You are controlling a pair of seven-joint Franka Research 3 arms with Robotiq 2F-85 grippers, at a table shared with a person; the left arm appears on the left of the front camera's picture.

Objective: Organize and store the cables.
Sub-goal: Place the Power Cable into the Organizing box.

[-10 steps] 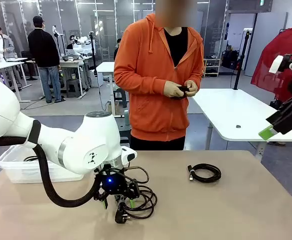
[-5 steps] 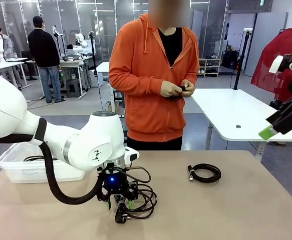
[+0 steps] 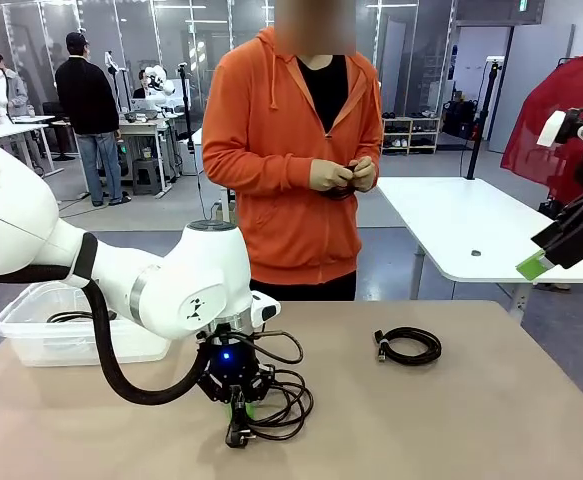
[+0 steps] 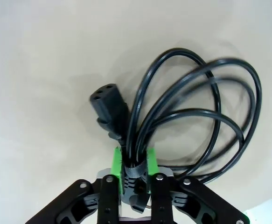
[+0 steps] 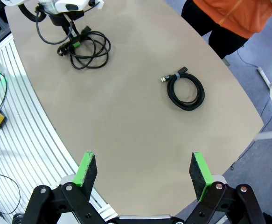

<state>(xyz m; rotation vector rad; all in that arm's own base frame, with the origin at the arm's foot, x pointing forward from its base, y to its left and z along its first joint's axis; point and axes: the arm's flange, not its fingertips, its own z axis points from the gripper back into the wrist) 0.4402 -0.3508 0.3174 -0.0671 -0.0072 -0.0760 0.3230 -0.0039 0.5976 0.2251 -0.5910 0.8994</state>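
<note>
The left gripper (image 4: 133,161) is clamped on a loose coil of thin black power cord (image 4: 196,116). Its green pads (image 4: 116,163) squeeze the bunched strands where a dark wrap seems to bind them. The cord's black three-hole connector (image 4: 108,100) sticks out just past the fingertips. Below the pads the strands run in between the fingers, and I cannot see where they end.

From the front, the big white left arm (image 3: 186,285) covers the top of that coil, which lies on the near left part of the beige table (image 3: 471,420). A dark plug end (image 3: 239,435) pokes out under the gripper, too small to make out well.

The right gripper (image 5: 145,170) hangs high over the table's edge, its pads wide apart with nothing between them.

A smaller, tighter coil of black cable (image 5: 186,89) lies by itself mid-table, well apart from the first, with a small connector at one end.

A clear plastic bin (image 3: 31,330) sits at the table's far left, partly blocked by the arm. Something dark lies inside it, but I cannot tell what.

Across the table a person in an orange hoodie (image 3: 271,150) has both hands (image 3: 341,175) together around something small and dark that I cannot identify.
</note>
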